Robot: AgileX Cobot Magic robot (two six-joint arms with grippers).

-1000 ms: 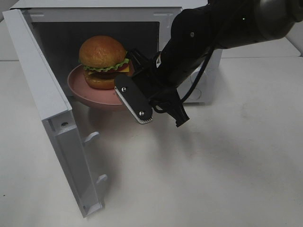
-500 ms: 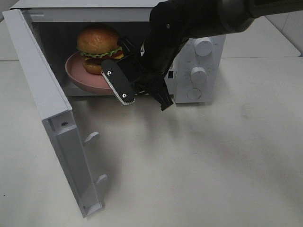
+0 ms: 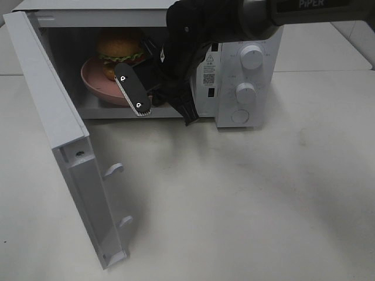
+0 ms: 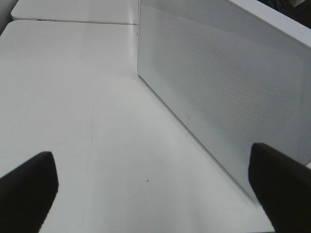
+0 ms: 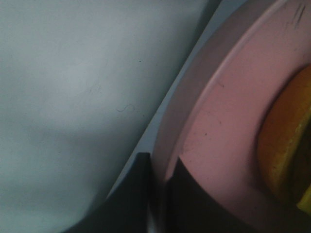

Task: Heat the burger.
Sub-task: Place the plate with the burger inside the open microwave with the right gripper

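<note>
The burger (image 3: 120,50), with an orange-brown bun and green lettuce, sits on a pink plate (image 3: 96,82) inside the open white microwave (image 3: 246,35). My right gripper (image 3: 138,93) reaches into the oven's mouth and is shut on the plate's near rim. In the right wrist view the fingers (image 5: 141,194) pinch the pink plate's edge (image 5: 228,121), with the burger's bun (image 5: 286,145) beside them. My left gripper (image 4: 155,194) is open and empty over the table, next to the microwave's open door (image 4: 218,87). It does not show in the high view.
The microwave door (image 3: 53,117) stands swung open to the left, with handle hooks on its inner side. Two knobs (image 3: 252,57) and a round button are on the oven's right panel. The white table (image 3: 234,199) spreads in front.
My right arm has carried the plate and burger back and left, from in front of the opening into the microwave's cavity. The door has not moved.
</note>
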